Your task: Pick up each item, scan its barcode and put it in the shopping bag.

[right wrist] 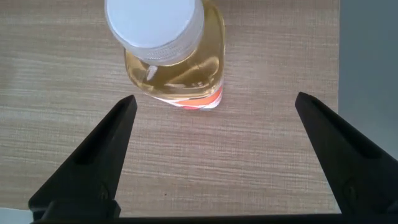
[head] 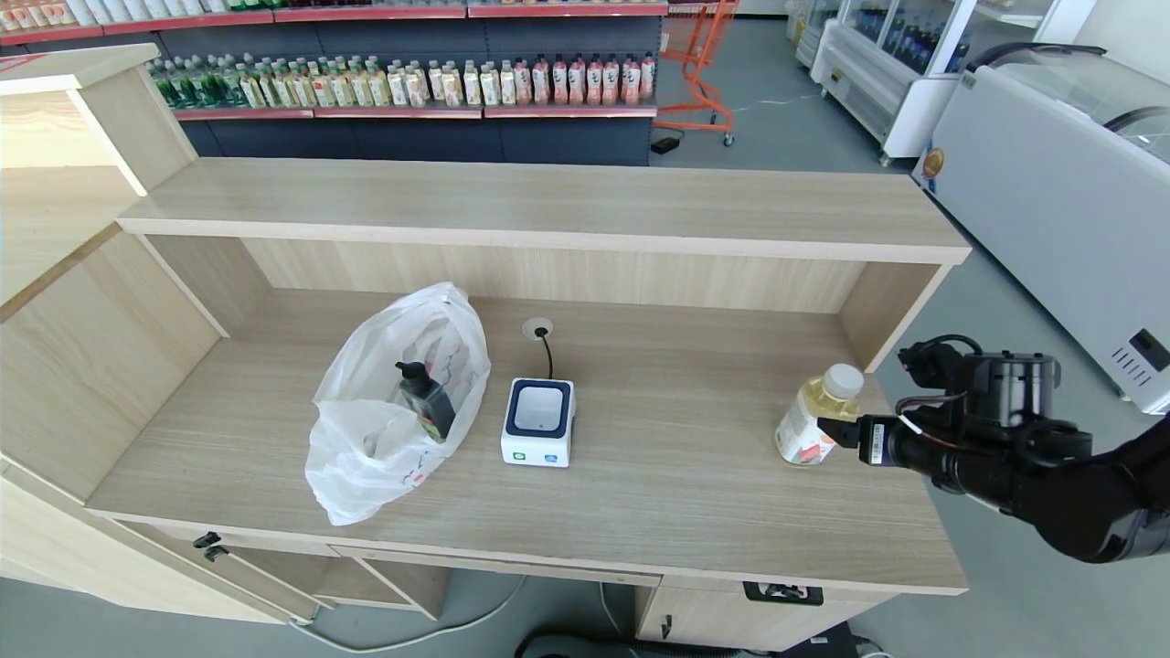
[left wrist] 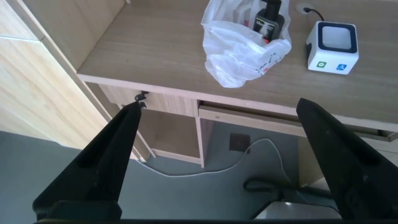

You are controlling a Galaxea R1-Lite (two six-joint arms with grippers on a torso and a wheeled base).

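Right gripper (right wrist: 214,99) fingers spread wide, with the yellow-liquid bottle (head: 816,420) just ahead of the tips, standing upright near the right edge of the counter surface (head: 676,475). Scanner (head: 538,420) sits mid-surface; shopping bag (head: 384,429) just beside it toward the left edge, dark pump bottle (head: 425,397) inside. Left gripper (left wrist: 219,106) also spread, out past the front edge.

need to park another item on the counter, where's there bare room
The widest bare patch of counter lies between the scanner and the bottle. A smaller one lies between the bag and the left side wall. It is tight between bag and scanner, and around the bottle, where the open right gripper sits close.
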